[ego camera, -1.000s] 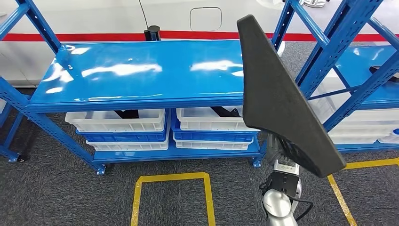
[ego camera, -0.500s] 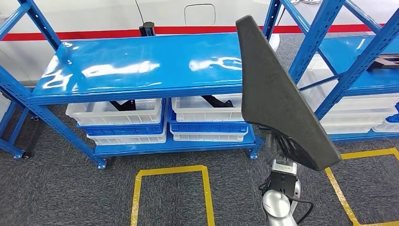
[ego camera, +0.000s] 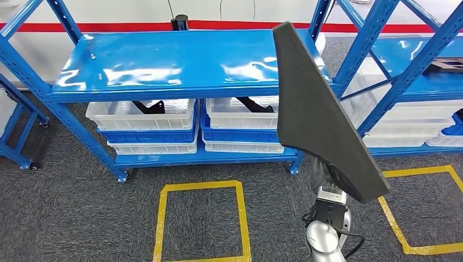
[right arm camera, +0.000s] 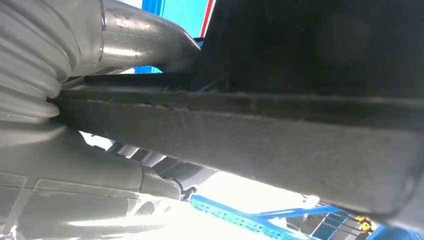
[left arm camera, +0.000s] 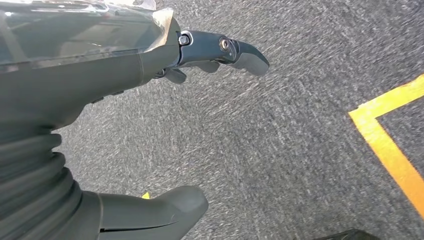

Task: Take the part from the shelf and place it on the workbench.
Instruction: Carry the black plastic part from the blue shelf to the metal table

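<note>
The right hand (ego camera: 323, 173) grips a dark part (ego camera: 316, 114) (held upright), hiding the blue shelf (ego camera: 164, 60)'s right end; left hand (left arm camera: 150, 125) hangs spread.

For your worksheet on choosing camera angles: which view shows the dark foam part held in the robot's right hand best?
The head view: the dark foam part appears whole, a tall wedge above the right hand. The right wrist view gives just a close, dark edge of it. The left wrist view shows the left hand over carpet, not the part.

A silver arm (ego camera: 323, 240) trails a black cable; each robot hand (left arm camera: 150, 65) has a grey ribbed cover and darker fingers (left arm camera: 235, 50).
</note>
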`<state>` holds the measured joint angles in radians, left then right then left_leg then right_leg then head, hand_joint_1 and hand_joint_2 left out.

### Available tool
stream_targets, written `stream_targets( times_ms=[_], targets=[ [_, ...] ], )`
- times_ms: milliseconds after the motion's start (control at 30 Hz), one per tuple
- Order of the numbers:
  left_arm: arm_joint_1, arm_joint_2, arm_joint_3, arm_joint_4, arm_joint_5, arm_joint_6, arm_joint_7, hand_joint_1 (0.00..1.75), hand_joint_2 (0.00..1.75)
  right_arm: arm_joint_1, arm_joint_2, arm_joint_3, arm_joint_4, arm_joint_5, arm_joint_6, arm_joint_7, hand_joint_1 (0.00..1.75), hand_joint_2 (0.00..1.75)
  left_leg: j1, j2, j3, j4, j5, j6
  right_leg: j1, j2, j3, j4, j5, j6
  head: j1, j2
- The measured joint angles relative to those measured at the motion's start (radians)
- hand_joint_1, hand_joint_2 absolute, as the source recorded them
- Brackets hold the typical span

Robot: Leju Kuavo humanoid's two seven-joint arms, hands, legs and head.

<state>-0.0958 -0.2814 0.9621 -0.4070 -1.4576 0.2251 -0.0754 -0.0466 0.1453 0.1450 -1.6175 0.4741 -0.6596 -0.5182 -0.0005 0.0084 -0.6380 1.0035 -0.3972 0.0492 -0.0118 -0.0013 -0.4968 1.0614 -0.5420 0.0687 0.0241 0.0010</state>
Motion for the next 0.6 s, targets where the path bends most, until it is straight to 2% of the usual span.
stream_targets(
  times_ms=[33, 67, 100, 133, 167, 200, 267, 300, 333, 367, 400, 433, 500, 533, 567, 600],
  targets=[
    [-0.001, 0.000, -0.001, 0.000, 0.000, 0.000, 0.000, 0.00, 1.75, -0.001, 0.000, 0.000, 0.000, 0.001, 0.000, -0.001, 1.75, 1.75, -0.002, -0.001, -0.003, 0.000, 0.008, -0.005, 0.003, 0.001, 0.033, -0.055, 0.002, -0.006, -0.001, 0.000],
    [-0.002, 0.000, -0.002, 0.000, 0.000, 0.000, 0.000, 0.00, 1.75, -0.002, 0.000, 0.000, 0.000, 0.001, -0.001, -0.001, 1.75, 1.75, -0.004, -0.001, -0.005, -0.001, 0.016, -0.011, 0.006, 0.002, 0.049, -0.085, 0.000, -0.014, -0.002, 0.000],
    [-0.002, 0.000, -0.003, 0.000, 0.000, 0.000, 0.000, 0.00, 1.75, -0.002, 0.000, -0.001, 0.000, 0.001, -0.001, -0.002, 1.75, 1.75, -0.005, -0.001, -0.007, -0.003, 0.024, -0.017, 0.008, 0.003, 0.047, -0.091, 0.002, -0.023, -0.003, 0.000],
    [-0.003, 0.000, -0.003, 0.000, 0.000, 0.000, 0.001, 0.00, 1.75, -0.003, 0.000, -0.002, 0.000, 0.001, -0.001, -0.002, 1.75, 1.75, -0.004, -0.001, -0.008, -0.003, 0.029, -0.023, 0.004, 0.003, 0.038, -0.090, 0.008, -0.032, -0.003, 0.000],
    [-0.003, 0.000, -0.003, 0.000, 0.000, 0.000, 0.001, 0.00, 1.75, -0.003, 0.000, -0.002, 0.001, 0.001, -0.002, -0.003, 1.75, 1.75, -0.002, -0.002, -0.014, 0.002, 0.021, -0.028, 0.001, 0.002, 0.031, -0.090, 0.016, -0.042, -0.004, 0.000],
    [-0.002, 0.000, -0.003, 0.000, 0.000, 0.000, 0.001, 0.00, 1.75, -0.004, 0.001, -0.003, 0.001, 0.001, -0.002, -0.003, 1.75, 1.75, 0.000, -0.004, -0.024, 0.021, -0.005, -0.034, -0.003, 0.001, 0.023, -0.091, 0.025, -0.054, -0.005, 0.000],
    [-0.002, 0.001, -0.003, 0.000, 0.000, 0.000, 0.002, 0.00, 1.75, -0.004, 0.003, -0.004, 0.001, 0.002, -0.002, -0.003, 1.75, 1.75, 0.004, -0.007, -0.058, 0.120, -0.102, -0.044, -0.006, -0.001, 0.004, -0.090, 0.047, -0.070, -0.007, 0.000],
    [-0.002, 0.001, -0.003, 0.000, 0.000, 0.000, 0.002, 0.00, 1.75, -0.003, 0.003, -0.004, 0.002, 0.002, -0.002, -0.003, 1.75, 1.75, 0.005, -0.007, -0.076, 0.189, -0.148, -0.049, -0.005, -0.001, -0.007, -0.089, 0.056, -0.073, -0.007, 0.000],
    [-0.002, 0.001, -0.003, 0.000, 0.000, 0.000, 0.003, 0.00, 1.75, -0.003, 0.003, -0.004, 0.002, 0.002, -0.002, -0.003, 1.75, 1.75, 0.006, -0.008, -0.087, 0.248, -0.175, -0.052, -0.005, -0.001, -0.018, -0.086, 0.065, -0.072, -0.007, 0.000],
    [-0.002, 0.001, -0.004, 0.000, -0.001, 0.000, 0.004, 0.00, 1.75, -0.003, 0.003, -0.005, 0.003, 0.002, -0.003, -0.004, 1.75, 1.75, 0.007, -0.008, -0.084, 0.279, -0.177, -0.055, -0.004, -0.001, -0.031, -0.082, 0.072, -0.070, -0.007, 0.000],
    [-0.002, 0.002, -0.005, 0.000, -0.001, 0.000, 0.005, 0.00, 1.75, -0.003, 0.003, -0.005, 0.004, 0.002, -0.004, -0.004, 1.75, 1.75, 0.009, -0.007, -0.064, 0.272, -0.163, -0.056, -0.004, -0.001, -0.042, -0.078, 0.077, -0.067, -0.007, 0.000],
    [-0.003, 0.002, -0.006, 0.000, -0.002, 0.000, 0.006, 0.00, 1.75, -0.003, 0.003, -0.006, 0.004, 0.002, -0.004, -0.005, 1.75, 1.75, 0.011, -0.007, -0.024, 0.229, -0.140, -0.055, -0.004, -0.001, -0.052, -0.072, 0.081, -0.065, -0.007, 0.000],
    [-0.007, 0.003, -0.010, 0.000, -0.003, -0.002, 0.008, 0.00, 1.75, -0.003, 0.004, -0.008, 0.004, 0.002, -0.005, -0.007, 1.75, 1.75, 0.012, -0.010, 0.073, 0.092, -0.114, -0.049, -0.002, -0.002, -0.067, -0.059, 0.086, -0.058, -0.007, 0.000],
    [-0.010, 0.004, -0.012, 0.000, -0.003, -0.002, 0.008, 0.00, 1.75, -0.004, 0.004, -0.008, 0.004, 0.002, -0.005, -0.008, 1.75, 1.75, 0.011, -0.011, 0.105, 0.042, -0.111, -0.044, -0.001, -0.002, -0.073, -0.055, 0.089, -0.053, -0.006, 0.000],
    [-0.012, 0.004, -0.014, 0.000, -0.003, -0.003, 0.008, 0.00, 1.75, -0.004, 0.004, -0.008, 0.005, 0.002, -0.005, -0.009, 1.75, 1.75, 0.008, -0.013, 0.120, 0.015, -0.113, -0.039, 0.001, -0.002, -0.077, -0.051, 0.093, -0.047, -0.006, 0.000],
    [-0.013, 0.005, -0.015, 0.000, -0.003, -0.004, 0.009, 0.00, 1.75, -0.004, 0.004, -0.009, 0.006, 0.002, -0.005, -0.010, 1.75, 1.75, 0.004, -0.013, 0.120, 0.010, -0.112, -0.033, 0.002, -0.002, -0.080, -0.051, 0.098, -0.040, -0.006, 0.000]
  ],
)
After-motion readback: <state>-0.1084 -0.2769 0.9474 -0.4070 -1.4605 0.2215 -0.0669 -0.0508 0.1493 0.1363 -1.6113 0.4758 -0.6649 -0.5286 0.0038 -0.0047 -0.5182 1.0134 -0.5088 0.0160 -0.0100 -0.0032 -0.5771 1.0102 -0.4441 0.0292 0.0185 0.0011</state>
